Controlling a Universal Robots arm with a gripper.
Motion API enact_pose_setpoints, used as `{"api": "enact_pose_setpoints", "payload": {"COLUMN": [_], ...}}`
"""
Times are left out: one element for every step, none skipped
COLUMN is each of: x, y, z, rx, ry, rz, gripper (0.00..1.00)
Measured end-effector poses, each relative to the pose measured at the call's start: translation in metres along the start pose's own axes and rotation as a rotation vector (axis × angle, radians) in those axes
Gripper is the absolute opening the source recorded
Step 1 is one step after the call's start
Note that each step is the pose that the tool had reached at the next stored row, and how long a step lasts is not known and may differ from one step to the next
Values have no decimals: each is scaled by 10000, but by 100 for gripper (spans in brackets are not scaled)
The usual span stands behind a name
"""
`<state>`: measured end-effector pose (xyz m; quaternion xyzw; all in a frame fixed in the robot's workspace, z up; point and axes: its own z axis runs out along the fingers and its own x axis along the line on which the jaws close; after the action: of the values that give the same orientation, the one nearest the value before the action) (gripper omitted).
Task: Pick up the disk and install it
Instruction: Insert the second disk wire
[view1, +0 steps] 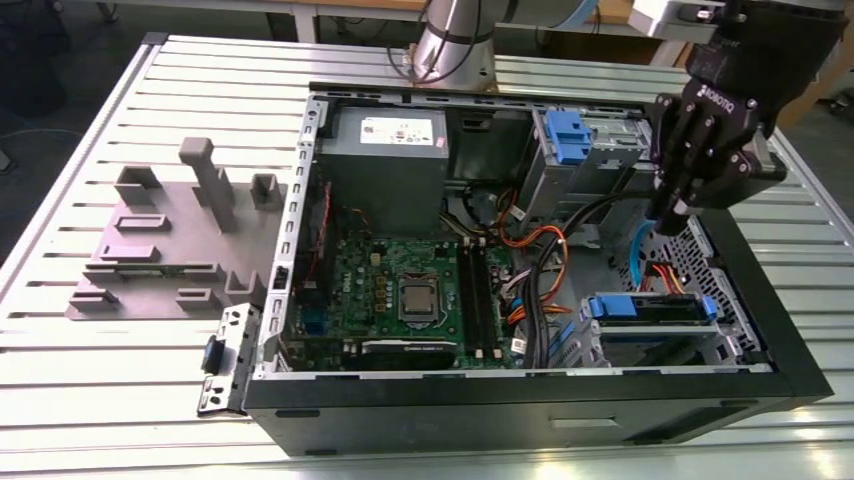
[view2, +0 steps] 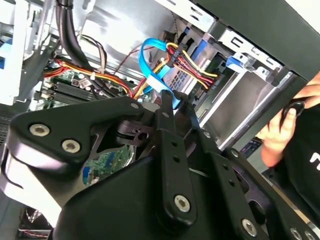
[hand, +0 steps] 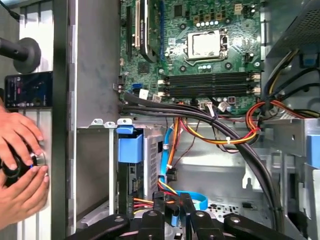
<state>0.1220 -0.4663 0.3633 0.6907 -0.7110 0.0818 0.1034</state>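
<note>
1. The disk (view1: 650, 308) sits in the lower drive bay of the open computer case (view1: 534, 420), its blue rail facing up; in the first wrist view it (hand: 131, 150) stands upright in the bay with cables plugged in.
2. The gripper (view1: 671, 215) hangs above and apart from it, fingers (hand: 186, 210) drawn together on a blue cable.
3. Orange, red and blue cables (view1: 661, 275) lie between them.
4. A person's hands (hand: 20, 165) rest outside the case wall.
5. A grey holder block (view1: 167, 250) lies well apart on the table (view1: 80, 400).
</note>
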Motion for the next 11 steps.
{"api": "enact_pose_setpoints", "payload": {"x": [-1,-1,-2,-3,-4,-5,-6,-7,-9,-12,-15], "y": [0,0,0,0,0,0,0,0,0,0,-1], "z": [2,4,6,8,11,13,14,16,19,22,26], "rx": [1,2,3,4,5,6,7,8,8,8,8], "ry": [43,84,126,167,212,263,305,336,348,351,353], "rz": [2,3,5,6,8,10,11,12,13,13,13], "gripper": [27,27,27,27,27,27,27,27,27,27,27]}}
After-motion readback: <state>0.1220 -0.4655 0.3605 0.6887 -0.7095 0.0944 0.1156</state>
